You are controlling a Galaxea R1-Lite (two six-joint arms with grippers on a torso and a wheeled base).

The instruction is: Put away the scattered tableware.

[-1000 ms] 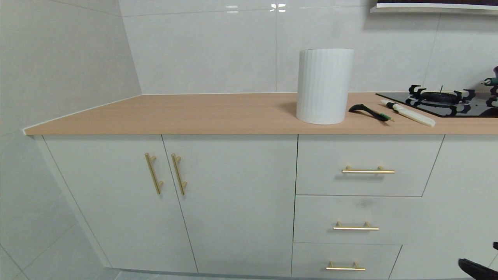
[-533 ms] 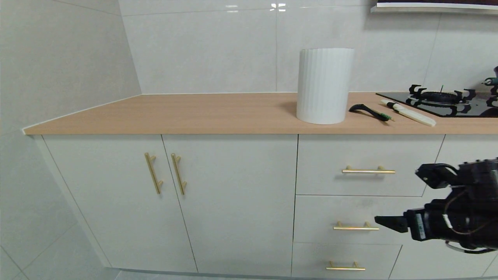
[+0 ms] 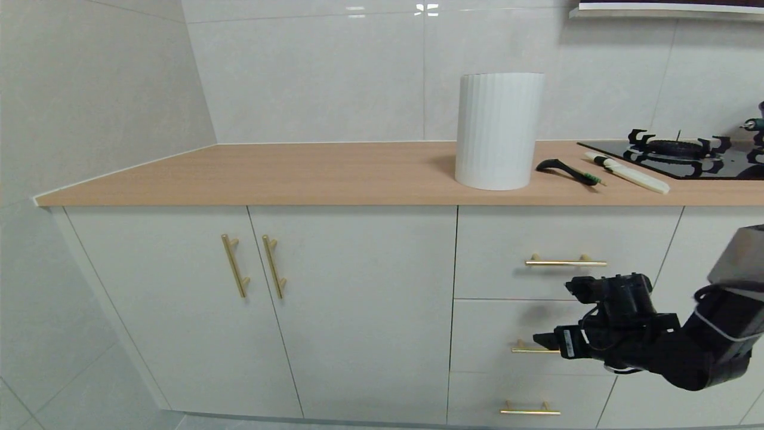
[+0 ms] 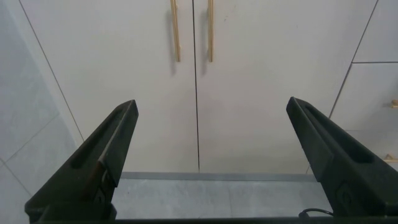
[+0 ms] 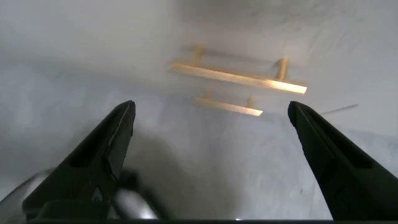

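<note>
Hanging low before the smooth pale cabinet fronts, below and a little to the right of the tall white ribbed cylindrical container (image 3: pixel 498 131), the right gripper (image 3: pixel 552 310) has its two black wedge-shaped fingers spread wide apart with nothing between them. Its lower fingertip lies near the middle of the slim brass bar handle (image 3: pixel 546 350) on the middle drawer. From the right wrist the same open right gripper (image 5: pixel 210 106) faces two of these thin metal bars on the matte drawer faces.

The left gripper (image 4: pixel 211 102) is likewise wide open and empty, its dark tapered fingers framing the double cabinet doors (image 4: pixel 249 93) that stand below and to the left of the container. Two upright brass bar handles (image 4: pixel 175 31) flank the seam between the doors, and a grey floor (image 4: pixel 186 193) meets the base of the doors.

Above the cabinets runs a flat wood-grain tabletop (image 3: pixel 298 173), and the container stands upright on it near the front edge. Just to the right of the container lies a black curved-handled utensil (image 3: pixel 564 170) with a small green tip. A long cream-white utensil (image 3: pixel 630 174) lies flat beyond it, farther right. Farther right again sits a glossy black glass hob (image 3: pixel 680 156) with a dark metal burner grate. Shiny pale wall tiles (image 3: pixel 310 77) rise behind the container.
</note>
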